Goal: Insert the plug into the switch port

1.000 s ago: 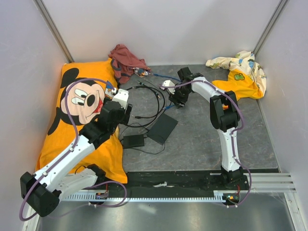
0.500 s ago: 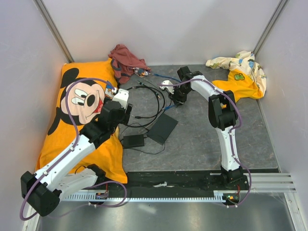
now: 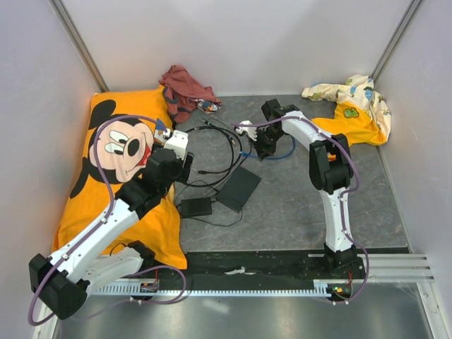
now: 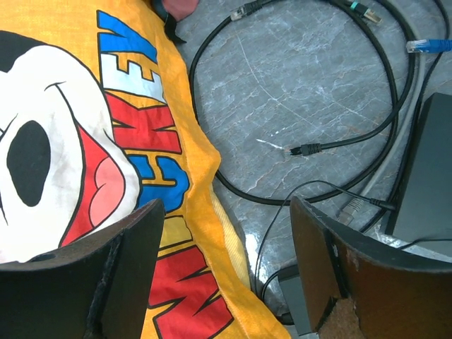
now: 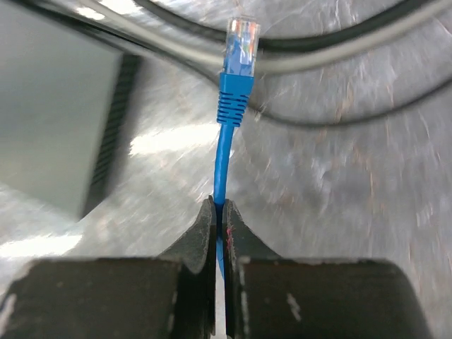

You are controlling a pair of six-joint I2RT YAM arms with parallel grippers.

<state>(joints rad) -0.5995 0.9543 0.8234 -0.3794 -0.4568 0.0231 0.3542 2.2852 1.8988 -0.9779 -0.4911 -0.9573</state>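
Cable (image 3: 281, 152) now loops out beside the right end effector (image 3: 263, 147): plug (image 5: 242, 35) carried, not yet inserted.
On the desk (image 3: 296, 205) the switch (image 3: 238, 188) lies flat, port unseen; left end effector (image 4: 224, 205) gapes empty. Only the right wrist view shows the cable pinched tight behind the plug; next, align it with the port.

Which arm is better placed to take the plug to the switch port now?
Right. The right claw is shut on the blue cable just behind the plug, with the switch close by. The left claw hangs open and empty over the pillow edge.
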